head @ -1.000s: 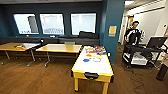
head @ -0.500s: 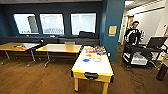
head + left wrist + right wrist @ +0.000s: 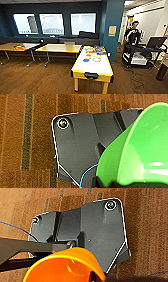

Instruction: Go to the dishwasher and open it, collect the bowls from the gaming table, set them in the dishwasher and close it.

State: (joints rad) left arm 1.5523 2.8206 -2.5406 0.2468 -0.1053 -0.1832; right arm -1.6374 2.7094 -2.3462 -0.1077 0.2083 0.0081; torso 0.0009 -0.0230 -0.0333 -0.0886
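Head view, left to right: two plain wooden tables (image 3: 59, 48) stand along the dark blue wall under three bright windows (image 3: 51, 24). The gaming table (image 3: 93, 65) sits near centre on the brown floor, white top with yellow edges, printed coloured circles toward its far end. A teal pillar (image 3: 111, 27) rises behind it. Further right a person (image 3: 132, 35) stands behind a black cart (image 3: 142, 52).

Left wrist view: the lime-green bowl (image 3: 135, 149) is large and translucent, tilted, right at the left arm's fingers, its rim over the dark robot plate (brown carpet below). The fingers themselves are not discernible; cannot tell whether they are closed on the bowl.

Right wrist view: the orange bowl (image 3: 63, 266) sits right at the right arm's fingers, opening partly toward the camera, over the robot's dark plate and the carpet (image 3: 147, 233). Finger state cannot be told here either.
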